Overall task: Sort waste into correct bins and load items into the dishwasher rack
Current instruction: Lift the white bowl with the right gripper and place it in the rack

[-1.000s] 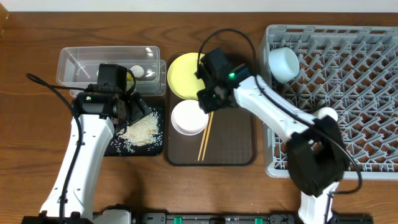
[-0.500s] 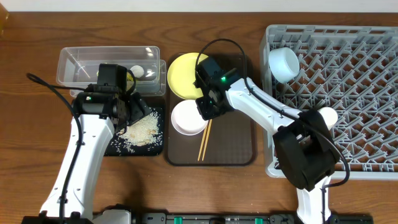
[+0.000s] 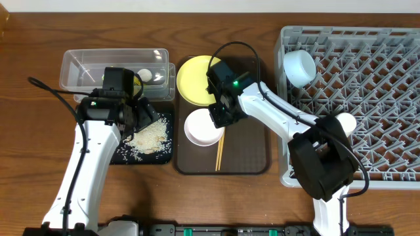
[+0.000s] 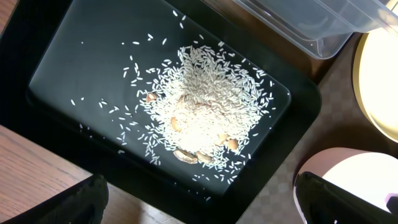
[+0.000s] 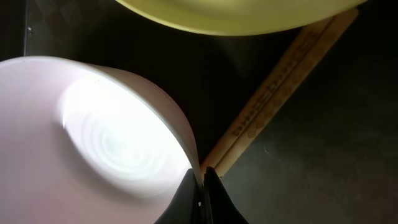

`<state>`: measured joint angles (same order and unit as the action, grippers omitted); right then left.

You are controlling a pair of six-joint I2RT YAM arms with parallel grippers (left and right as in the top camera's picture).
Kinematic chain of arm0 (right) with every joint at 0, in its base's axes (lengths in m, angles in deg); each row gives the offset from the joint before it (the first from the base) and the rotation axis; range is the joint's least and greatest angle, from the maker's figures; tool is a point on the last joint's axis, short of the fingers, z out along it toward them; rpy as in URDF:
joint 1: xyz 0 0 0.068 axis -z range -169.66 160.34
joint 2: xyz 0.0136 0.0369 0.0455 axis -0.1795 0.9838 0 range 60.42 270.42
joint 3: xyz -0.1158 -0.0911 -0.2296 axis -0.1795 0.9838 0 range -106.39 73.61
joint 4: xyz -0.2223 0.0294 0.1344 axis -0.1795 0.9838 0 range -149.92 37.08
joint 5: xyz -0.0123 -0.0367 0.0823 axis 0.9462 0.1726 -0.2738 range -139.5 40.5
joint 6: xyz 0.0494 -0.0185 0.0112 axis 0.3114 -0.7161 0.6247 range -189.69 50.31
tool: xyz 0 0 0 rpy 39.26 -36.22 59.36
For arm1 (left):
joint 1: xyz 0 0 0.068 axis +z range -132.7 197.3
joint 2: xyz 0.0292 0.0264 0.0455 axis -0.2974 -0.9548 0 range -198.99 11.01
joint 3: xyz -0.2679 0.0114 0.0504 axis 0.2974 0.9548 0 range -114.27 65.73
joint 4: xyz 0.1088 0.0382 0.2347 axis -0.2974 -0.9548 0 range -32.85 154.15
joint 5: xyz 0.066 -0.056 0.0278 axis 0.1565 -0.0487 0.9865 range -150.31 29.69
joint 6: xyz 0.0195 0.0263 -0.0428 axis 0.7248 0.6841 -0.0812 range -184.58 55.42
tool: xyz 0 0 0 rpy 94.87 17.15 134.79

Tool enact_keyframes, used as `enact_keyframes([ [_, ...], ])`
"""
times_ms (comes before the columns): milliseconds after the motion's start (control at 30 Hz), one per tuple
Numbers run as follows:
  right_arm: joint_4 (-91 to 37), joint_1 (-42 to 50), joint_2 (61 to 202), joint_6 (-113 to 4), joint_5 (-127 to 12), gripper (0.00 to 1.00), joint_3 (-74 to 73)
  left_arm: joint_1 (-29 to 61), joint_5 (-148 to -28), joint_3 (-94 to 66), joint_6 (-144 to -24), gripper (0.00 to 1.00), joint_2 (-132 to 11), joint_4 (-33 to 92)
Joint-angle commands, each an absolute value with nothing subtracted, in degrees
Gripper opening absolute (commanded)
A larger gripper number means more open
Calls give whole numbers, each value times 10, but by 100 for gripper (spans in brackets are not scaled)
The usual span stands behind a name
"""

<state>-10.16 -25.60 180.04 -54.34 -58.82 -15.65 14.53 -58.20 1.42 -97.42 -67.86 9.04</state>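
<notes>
My right gripper (image 3: 219, 117) is shut on the right rim of the white bowl (image 3: 201, 128), which sits on the brown serving tray. In the right wrist view its fingertips (image 5: 200, 182) pinch the bowl's (image 5: 93, 137) thin wall, with the wooden chopsticks (image 5: 280, 87) just behind and the yellow plate (image 5: 236, 15) at the top. The chopsticks (image 3: 220, 149) lie beside the bowl and the yellow plate (image 3: 194, 78) lies behind it. My left gripper (image 3: 140, 115) is open and empty above the black tray (image 4: 74, 50) with its pile of rice (image 4: 208, 109). The clear tub (image 3: 85, 69) holds a white round scrap (image 3: 144, 75).
The brown serving tray (image 3: 249, 151) lies between the black tray and the grey dishwasher rack (image 3: 380, 85). A pale bowl (image 3: 298, 65) stands in the rack's far-left corner. A small white round thing (image 3: 346, 121) sits near the rack's middle. Bare wooden table lies in front.
My right gripper came down to the white bowl's rim and closed on it. The bowl and chopsticks shifted slightly right and toward the front. The left arm has not moved.
</notes>
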Motion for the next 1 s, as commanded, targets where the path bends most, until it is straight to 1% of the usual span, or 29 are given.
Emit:
enact_keyframes([
  [0,-99,-239,1780,-538,-568,1,-158,148,-573,9,-976,98,-675,88],
  [67,-101,-224,1752,-547,-558,1,-162,148,-572,9,-976,98,-675,89],
  [167,-106,-196,1704,-555,-505,1,-164,148,-572,9,-977,98,-675,89],
  [367,-133,-136,1611,-589,-310,1,-164,148,-572,9,-977,98,-675,90],
  [467,-169,-98,1584,-634,-235,1,-164,148,-572,9,-977,99,-675,92],
  [667,-274,-20,1582,-746,-75,1,-164,148,-572,9,-977,99,-675,96],
  [833,-347,39,1599,-852,-20,1,-164,148,-572,9,-977,99,-675,96],
  [967,-374,74,1619,-870,13,1,-164,148,-572,9,-977,99,-675,99],
])
